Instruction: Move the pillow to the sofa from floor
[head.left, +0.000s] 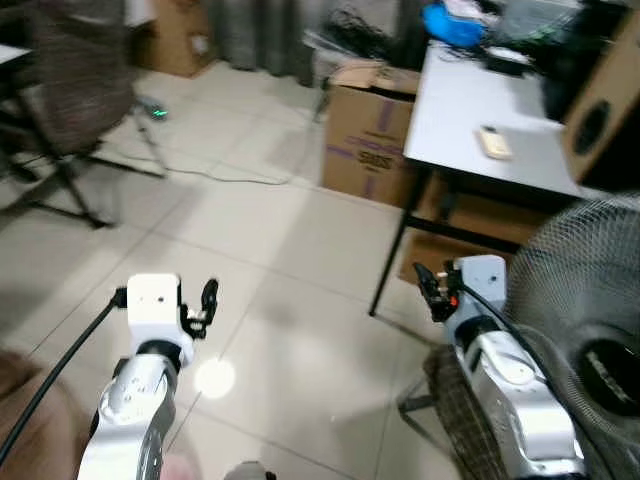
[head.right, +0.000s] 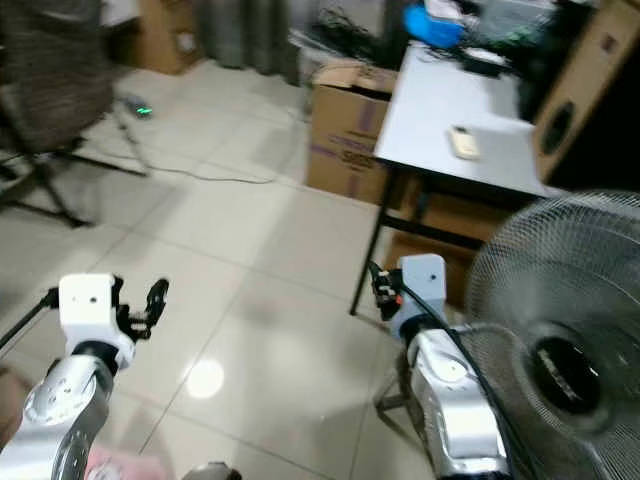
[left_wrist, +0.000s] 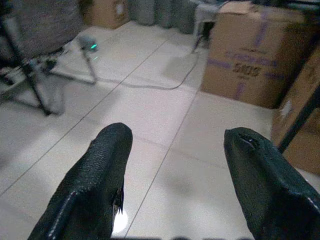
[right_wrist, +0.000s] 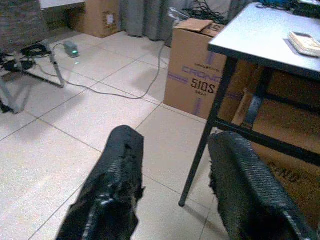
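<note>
- Plainly, the main hazard is collision: the right gripper (head.left: 432, 290) rides close to the standing fan (head.left: 585, 310) and to the leg of the grey table (head.left: 480, 130), so a turn that way could knock the fan over or catch its cage.
- Ahead on the tiled floor (head.left: 290, 250) a cable (head.left: 220, 176) trails toward the office chair (head.left: 65, 95); walking across it could snag a foot.
- Left gripper (left_wrist: 175, 185) is spread wide with nothing between its fingers; the right gripper is likewise parted and empty.
- Pillow: I cannot place it. A blurred brownish mass at the lower left corner (head.left: 25, 420) may be soft furnishing, but that is uncertain, so its look cannot be told.
- A cardboard box (right_wrist: 200, 75) stands beside the table.
</note>
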